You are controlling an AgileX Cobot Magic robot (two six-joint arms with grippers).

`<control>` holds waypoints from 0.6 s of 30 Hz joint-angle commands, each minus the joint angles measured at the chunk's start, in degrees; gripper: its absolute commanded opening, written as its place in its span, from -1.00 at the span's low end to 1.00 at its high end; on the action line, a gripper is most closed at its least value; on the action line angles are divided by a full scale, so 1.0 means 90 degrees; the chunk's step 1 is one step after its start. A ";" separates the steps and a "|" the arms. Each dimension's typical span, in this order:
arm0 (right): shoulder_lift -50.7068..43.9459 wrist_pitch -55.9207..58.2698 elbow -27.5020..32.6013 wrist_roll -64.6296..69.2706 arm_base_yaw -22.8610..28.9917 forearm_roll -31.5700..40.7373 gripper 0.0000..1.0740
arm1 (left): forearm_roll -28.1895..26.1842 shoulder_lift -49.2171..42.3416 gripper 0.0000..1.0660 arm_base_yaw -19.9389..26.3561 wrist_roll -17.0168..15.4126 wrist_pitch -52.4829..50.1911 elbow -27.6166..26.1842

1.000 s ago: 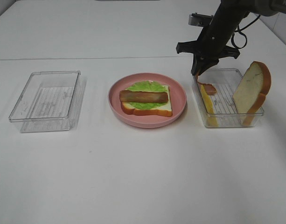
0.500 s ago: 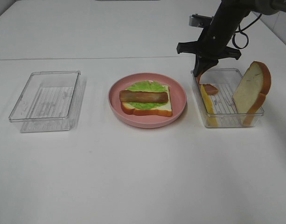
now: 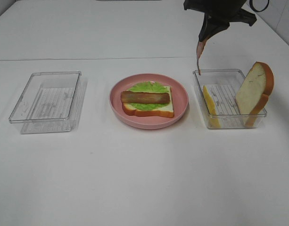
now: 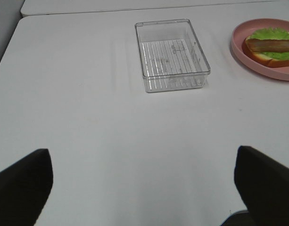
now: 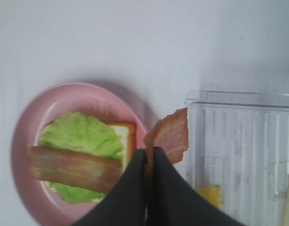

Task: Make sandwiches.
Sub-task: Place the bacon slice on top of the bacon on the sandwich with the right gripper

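From high up: right gripper (image 3: 204,37) pinched on a dangling bacon strip (image 3: 199,59), raised above the right tray (image 3: 229,123). Directly below, in that tray, cheese slice (image 3: 211,106) and top bread slice (image 3: 254,92) waiting to be added. Lower and toward the middle, half-built sandwich (image 3: 145,98) on the pink plate (image 3: 149,125).

Left wrist: left gripper (image 4: 144,181) spread wide, holding nothing.

Right wrist: clenched on the strip, sandwich just beyond the fingertips.

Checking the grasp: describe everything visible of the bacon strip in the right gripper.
The bacon strip is a thin, floppy reddish-brown toy piece with paler streaks. It hangs nearly vertical, pinched at its upper end by the shut right gripper. Its lower tip is by the clear tray's far corner on the pink plate's side. It seems to touch nothing else.
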 commanded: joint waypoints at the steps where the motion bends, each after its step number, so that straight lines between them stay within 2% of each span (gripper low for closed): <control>1: -0.0223 -0.0019 -0.0025 -0.0095 -0.0006 0.0719 -1.00 | -0.0045 -0.0108 0.88 0.0006 -0.0038 -0.0038 0.0000; 2: -0.0223 -0.0019 -0.0025 -0.0095 -0.0006 0.0719 -1.00 | -0.0045 -0.0108 0.88 0.0006 -0.0038 -0.0038 0.0000; 4: -0.0242 -0.0089 -0.0025 -0.0318 0.0178 0.1362 -1.00 | -0.0051 -0.0108 0.88 0.0006 -0.0038 -0.0038 0.0000; 18: 0.0146 -0.0611 -0.0025 -0.0675 0.1515 0.1923 -1.00 | -0.0057 -0.0108 0.88 0.0006 -0.0038 -0.0038 0.0000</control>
